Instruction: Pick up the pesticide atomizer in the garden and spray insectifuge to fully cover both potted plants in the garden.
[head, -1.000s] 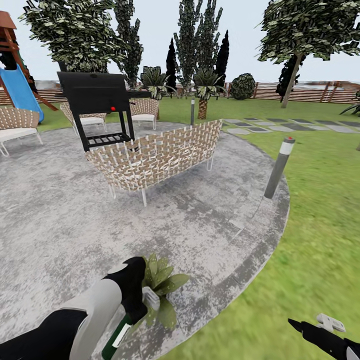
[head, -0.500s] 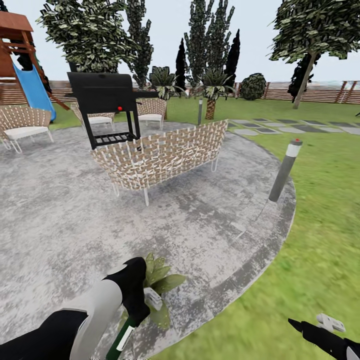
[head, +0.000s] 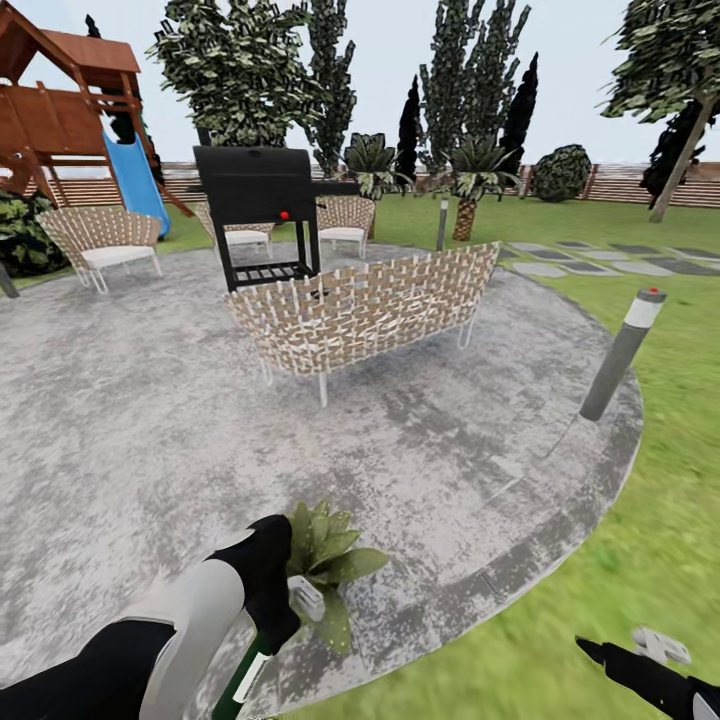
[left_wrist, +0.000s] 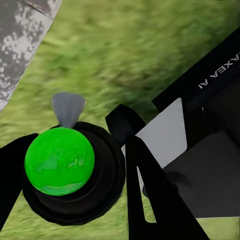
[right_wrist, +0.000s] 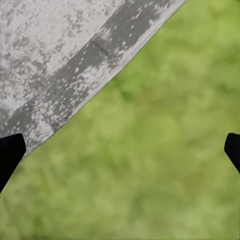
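While the right pincer gapes, the left pincer grips the atomizer.

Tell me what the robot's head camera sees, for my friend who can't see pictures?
The robot's left end effector holds a green spray bottle beside a small leafy potted plant on round grey paving. Farther off stand a wicker sofa, a black grill, a playset with a blue slide, trees and a fence.
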